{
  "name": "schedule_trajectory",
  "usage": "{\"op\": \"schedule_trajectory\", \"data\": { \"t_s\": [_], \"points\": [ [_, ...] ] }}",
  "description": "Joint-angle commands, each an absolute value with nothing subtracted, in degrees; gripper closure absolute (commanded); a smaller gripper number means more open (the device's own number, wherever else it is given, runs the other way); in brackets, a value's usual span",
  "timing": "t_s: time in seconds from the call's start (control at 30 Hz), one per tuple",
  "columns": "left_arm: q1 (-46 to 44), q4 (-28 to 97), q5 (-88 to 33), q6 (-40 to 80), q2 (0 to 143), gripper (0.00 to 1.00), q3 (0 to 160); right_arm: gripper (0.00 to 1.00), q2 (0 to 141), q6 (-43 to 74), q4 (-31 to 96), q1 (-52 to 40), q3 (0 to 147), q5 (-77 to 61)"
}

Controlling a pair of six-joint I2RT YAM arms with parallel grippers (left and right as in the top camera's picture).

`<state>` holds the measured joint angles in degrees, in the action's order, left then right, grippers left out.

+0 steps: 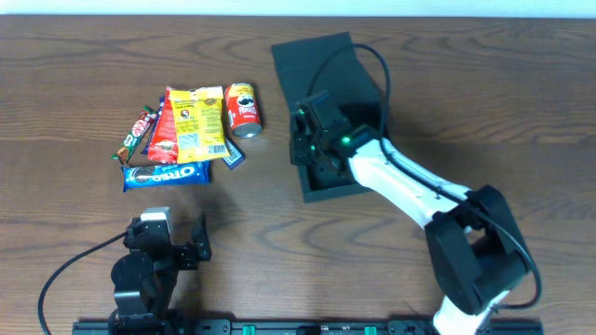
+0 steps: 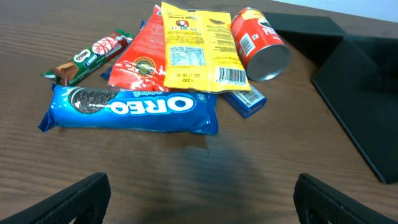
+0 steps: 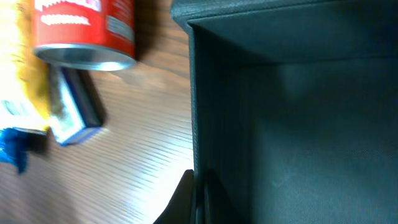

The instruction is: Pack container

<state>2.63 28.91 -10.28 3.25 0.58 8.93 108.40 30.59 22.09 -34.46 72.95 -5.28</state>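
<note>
The container (image 1: 328,65) is a dark square box with its flap lid open, standing right of centre; it also shows in the left wrist view (image 2: 367,93). My right gripper (image 1: 305,154) is shut on the container's left wall (image 3: 194,93), one finger outside and one inside (image 3: 198,199). Left of the box lies a heap of snacks: an Oreo pack (image 1: 163,174) (image 2: 134,109), a yellow packet (image 1: 198,121) (image 2: 199,46), a red packet (image 2: 140,59), a chocolate bar (image 2: 87,59), a small blue box (image 2: 245,99) (image 3: 74,112) and a red Pringles can (image 1: 243,109) (image 2: 261,40) (image 3: 84,31). My left gripper (image 1: 168,233) (image 2: 202,199) hangs open near the front edge, short of the Oreo pack, holding nothing.
The right arm (image 1: 410,191) stretches from the front right across the wooden table (image 1: 74,74) to the box. The Pringles can lies on its side, close to the box's left wall.
</note>
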Motion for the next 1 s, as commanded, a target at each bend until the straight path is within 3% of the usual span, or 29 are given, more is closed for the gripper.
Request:
{"op": "schedule_trajectory", "data": {
  "t_s": [0.0,0.23,0.8,0.83,0.87,0.9,0.97],
  "points": [
    [3.0,28.9,-10.1,4.1,0.2,0.05,8.0,0.99,110.4,35.9,22.3,-35.0,76.9,-5.6],
    [3.0,28.9,-10.1,4.1,0.2,0.05,8.0,0.99,112.2,44.4,22.1,-36.9,78.9,-3.2],
    [3.0,28.9,-10.1,4.1,0.2,0.05,8.0,0.98,114.3,46.5,18.1,-39.1,79.1,-1.3],
    [3.0,28.9,-10.1,4.1,0.2,0.05,8.0,0.82,114.2,45.5,17.5,-39.2,79.1,-1.9],
    [3.0,28.9,-10.1,4.1,0.2,0.05,8.0,0.52,114.2,44.7,17.1,-39.2,79.2,-2.2],
    [3.0,28.9,-10.1,4.1,0.2,0.05,8.0,0.02,114.2,44.0,17.4,-39.2,79.5,-2.3],
    [3.0,28.9,-10.1,4.1,0.2,0.05,8.0,0.01,114.2,41.2,18.0,-39.0,80.5,-3.7]
  ]
}}
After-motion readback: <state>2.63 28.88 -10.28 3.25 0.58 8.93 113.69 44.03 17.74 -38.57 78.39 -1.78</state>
